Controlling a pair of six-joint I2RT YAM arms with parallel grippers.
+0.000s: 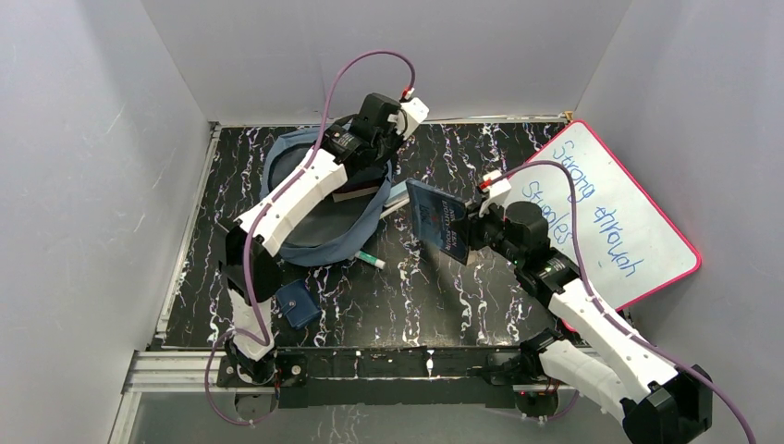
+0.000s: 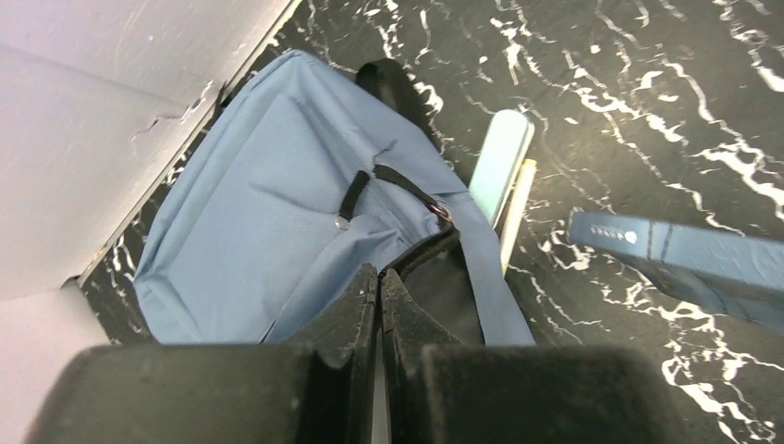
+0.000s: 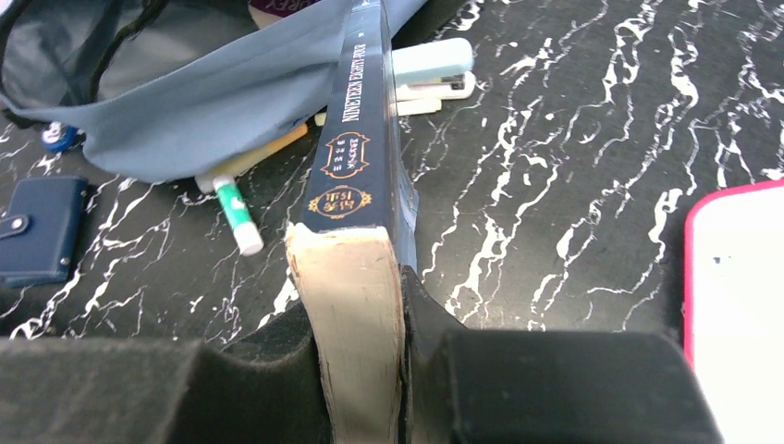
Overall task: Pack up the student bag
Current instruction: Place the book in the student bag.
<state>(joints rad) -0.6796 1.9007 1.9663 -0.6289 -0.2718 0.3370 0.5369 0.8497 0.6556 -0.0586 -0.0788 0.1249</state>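
A small dark-blue wallet [image 1: 298, 305] lies flat on the black marbled worktop [image 1: 444, 305], near the front left. Behind it, at the left rear near the wall, lies the student bag [image 1: 288, 155], a slate-blue backpack with its opening turned toward the middle of the worktop. The left arm reaches over the bag. The left claw [image 2: 379, 279] is narrow, with its fingers almost together and its tips pinching the dark-lined rim of the bag's opening.

Just beside the bag's right edge, a green-and-white marker [image 3: 236, 217] rests on the worktop, with a yellow pencil [image 3: 259, 153] partly tucked under the fabric. A pale-blue stapler [image 2: 499, 162] lies close by, further back.

To the right of these, a dark-blue hardback book [image 1: 436, 220] hangs clear of the worktop near the bag's opening. The right claw [image 3: 356, 305] clamps it across its page edge, with the gold-lettered spine running away toward the bag.

At the far right a pink-rimmed whiteboard [image 1: 629, 240] with blue handwriting lies at an angle.
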